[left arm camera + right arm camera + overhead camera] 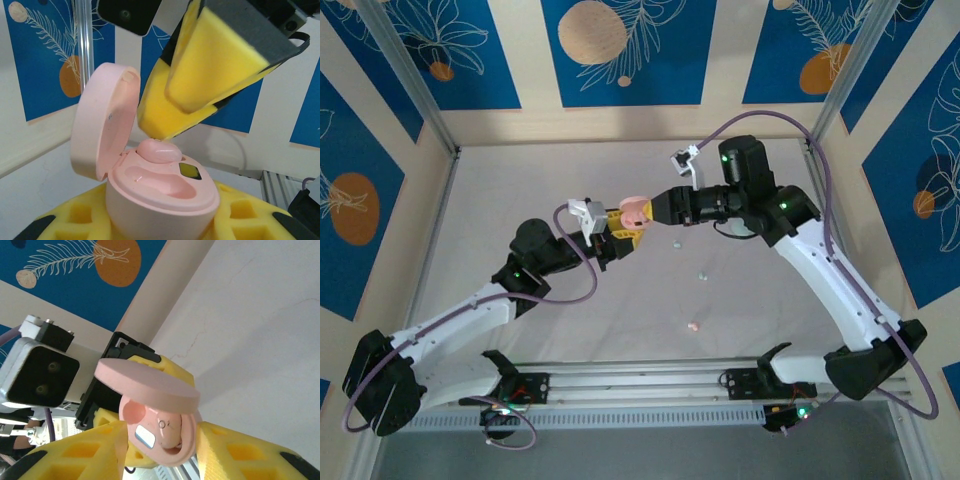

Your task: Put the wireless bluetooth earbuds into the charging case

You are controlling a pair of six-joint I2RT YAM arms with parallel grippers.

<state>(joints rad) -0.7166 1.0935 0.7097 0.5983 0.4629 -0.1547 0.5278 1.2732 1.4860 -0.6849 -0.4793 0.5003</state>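
Our left pincer (620, 230) is shut on the pink case (165, 200). Its yellow pads hug the round lower half from both sides and hold the case up off the table (520, 180), near the middle of the top view. The lid (102, 125) stands open at 9 o'clock in the left wrist view.

Our right pincer (165, 125) comes in from 1 o'clock. Its fingers are partly open, and the tips touch the pink earbud (159, 151). We cannot tell if they nip the bud or only rest on it. The bud sits in the far hollow of the case, at 12 o'clock. It looks a bit high, so we think it is not all the way in. The near hollow (150, 177) looks empty.

Three loose buds (693, 325) lie on the table toward 4 and 5 o'clock from the case.

We think a bud is very light, hard and smooth. It is so tiny that it can slip or pop out of the pads. So we should take it by its two sides with just the pad tips and squeeze softly. A soft push on top should seat it. The case is hard, smooth and round like a pebble, so it can turn in the grip. The lower half is the best place to hold it, away from the lid, which could flap shut.
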